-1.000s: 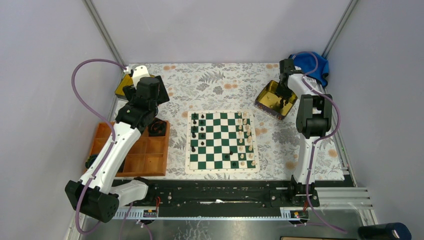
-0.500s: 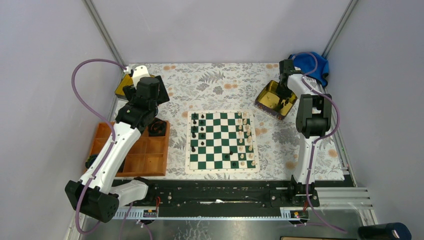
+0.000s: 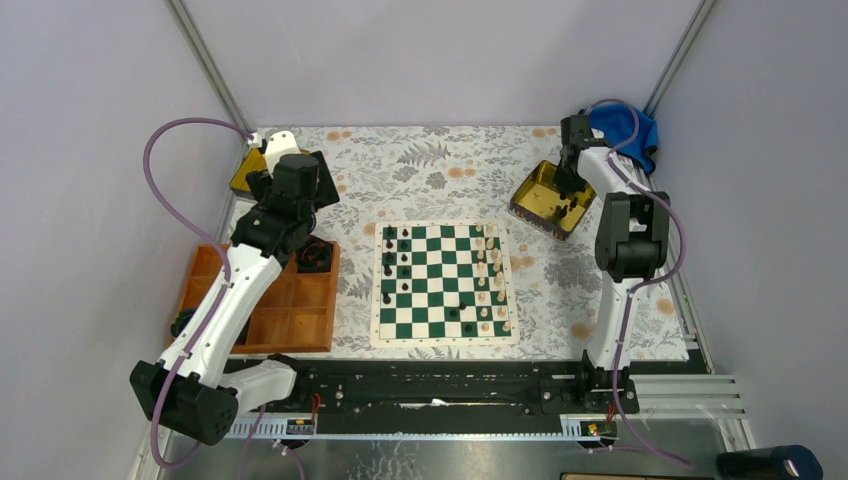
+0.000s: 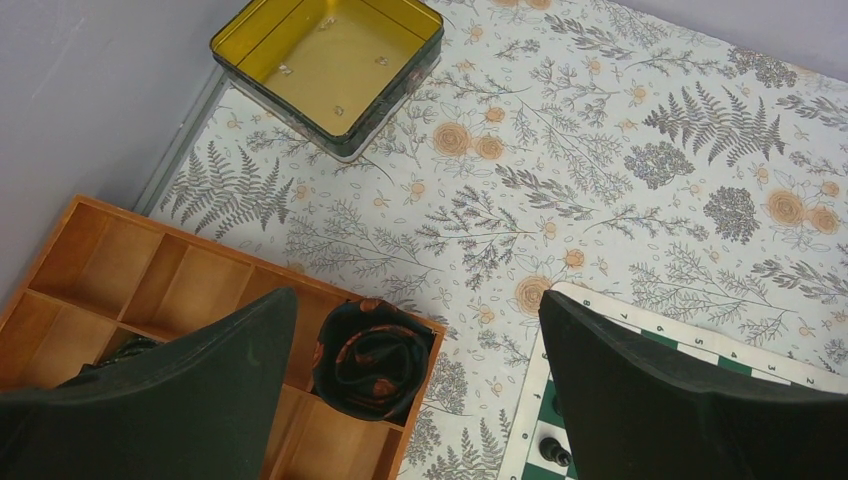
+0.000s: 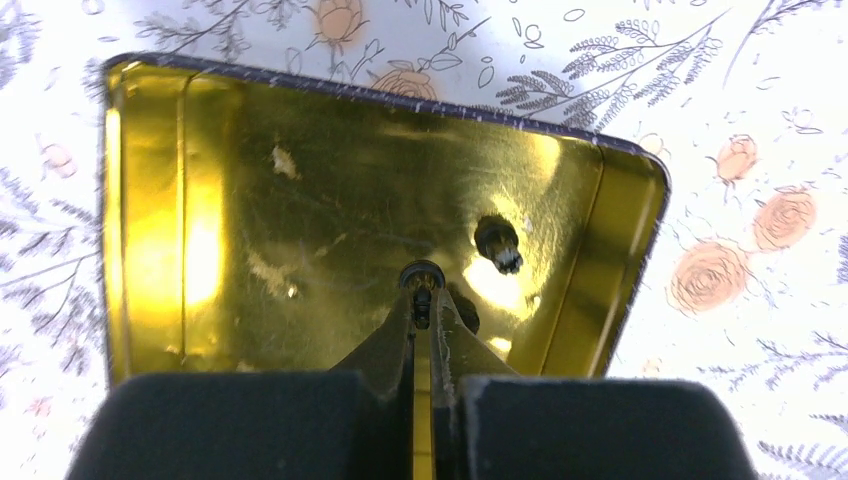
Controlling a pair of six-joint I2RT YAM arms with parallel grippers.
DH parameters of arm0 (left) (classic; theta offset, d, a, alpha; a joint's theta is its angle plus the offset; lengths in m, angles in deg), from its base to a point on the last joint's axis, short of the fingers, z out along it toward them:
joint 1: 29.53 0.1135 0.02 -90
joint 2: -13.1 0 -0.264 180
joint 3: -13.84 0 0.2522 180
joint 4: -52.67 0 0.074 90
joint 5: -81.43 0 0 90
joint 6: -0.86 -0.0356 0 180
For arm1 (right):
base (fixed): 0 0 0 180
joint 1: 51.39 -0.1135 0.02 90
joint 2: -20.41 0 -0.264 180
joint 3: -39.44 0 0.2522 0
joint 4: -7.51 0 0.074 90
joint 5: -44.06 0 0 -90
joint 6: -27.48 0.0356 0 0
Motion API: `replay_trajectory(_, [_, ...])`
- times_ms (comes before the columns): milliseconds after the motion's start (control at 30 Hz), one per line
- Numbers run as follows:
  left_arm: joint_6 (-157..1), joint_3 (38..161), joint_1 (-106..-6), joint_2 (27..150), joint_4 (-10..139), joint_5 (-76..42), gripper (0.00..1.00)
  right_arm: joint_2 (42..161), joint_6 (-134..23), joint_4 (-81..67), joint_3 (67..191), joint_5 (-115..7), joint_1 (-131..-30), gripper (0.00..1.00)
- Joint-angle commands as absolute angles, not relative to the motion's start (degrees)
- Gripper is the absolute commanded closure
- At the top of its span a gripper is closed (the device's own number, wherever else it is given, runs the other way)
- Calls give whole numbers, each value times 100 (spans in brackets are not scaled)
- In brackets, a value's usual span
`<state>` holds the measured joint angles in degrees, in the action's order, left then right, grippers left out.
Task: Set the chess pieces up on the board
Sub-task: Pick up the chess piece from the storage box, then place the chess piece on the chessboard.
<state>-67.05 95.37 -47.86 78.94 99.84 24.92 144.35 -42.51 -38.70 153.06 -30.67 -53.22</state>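
The green and white board (image 3: 444,284) lies mid-table, with black chess pieces (image 3: 388,264) along its left side and two more (image 3: 456,308) near its lower middle. My right gripper (image 5: 421,300) is inside the gold tin (image 3: 547,198) at the back right, shut on a small black chess piece (image 5: 421,277). Another black piece (image 5: 497,240) lies on the tin's floor beside it. My left gripper (image 4: 415,385) is open and empty, above the orange tray's corner (image 4: 425,330) and the board's edge (image 4: 540,400); one black piece (image 4: 549,452) shows by its right finger.
Cream pieces (image 3: 487,280) stand along the board's right side. The orange compartmented tray (image 3: 262,300) holds a rolled dark cloth (image 4: 367,356). A second gold tin (image 4: 325,65) sits at the back left. A blue cloth (image 3: 625,128) lies in the back right corner.
The right arm has shifted slightly over the gold tin. The left arm has not moved.
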Motion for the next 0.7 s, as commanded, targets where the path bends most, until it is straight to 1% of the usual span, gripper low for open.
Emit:
replay_trajectory(0, [-6722,9526,-4769,7773,9759,2448,1,13484,-4476,-3931,15192,-3214,-5671,100])
replay_trajectory(200, [-6681,9428,-4765,7667,9720,2355,1,12694,-4678,-3999,14666,-3430,-6597,100])
replay_trajectory(467, [-6668,9398,-4772,7578,9711,2314,1,11977,-4850,-4143,14033,-3647,-8591,100])
replay_trajectory(667, [-6703,9374,-4771,7500,9713,2337,1,11932,-4978,-4249,13941,-3806,-10029,100])
